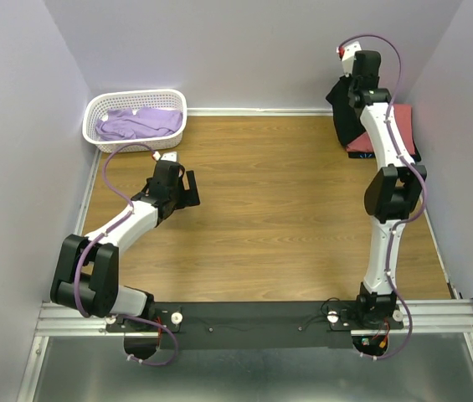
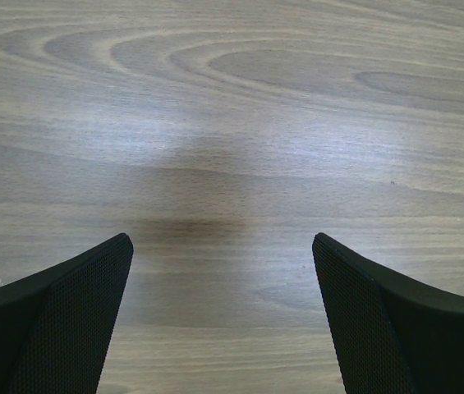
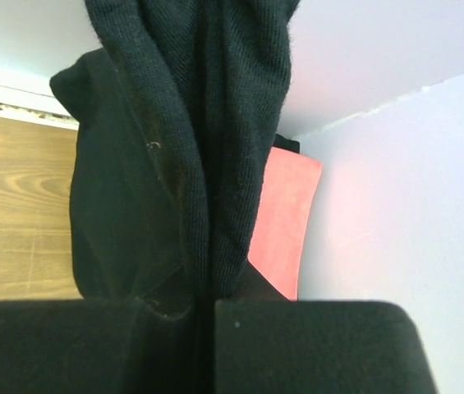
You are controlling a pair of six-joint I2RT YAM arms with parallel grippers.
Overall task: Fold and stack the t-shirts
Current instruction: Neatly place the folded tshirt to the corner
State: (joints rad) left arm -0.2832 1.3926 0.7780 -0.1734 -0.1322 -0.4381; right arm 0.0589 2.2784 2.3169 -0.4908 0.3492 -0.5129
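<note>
Tees: black tee [image 1: 342,113] hangs from right claw [image 1: 347,90] in the far right corner

Your right arm is stretched out to the far right corner of the tabletop [image 1: 286,209], up by the back wall. Its claw is clamped almost fully together. The wrist view shows you both pads pressed on a bunched fold of the black tee, with barely a slit between them. The cloth hangs from that grip in a folded, fairly smooth panel. From above, its lower part comes down near the wood, but you cannot tell whether it touches.

The red tee [image 1: 403,119] lies flat and folded in that corner, against the right wall. The black tee hangs just beside it on the left and hides part of it in the top view. A dark layer shows along the red tee's near edge; what it is you cannot make out.

Your left arm is bent over the left half of the tabletop. The left claw [image 2: 222,246] has its fingers [image 2: 67,320] spread wide apart and grips nothing. Its wrist view gives you only wood grain and a soft shadow between them.

In the far left corner the white basket [image 1: 94,132] sits by the walls with the lavender tee [image 1: 140,124] lying loose inside it, well apart from both claws.
</note>
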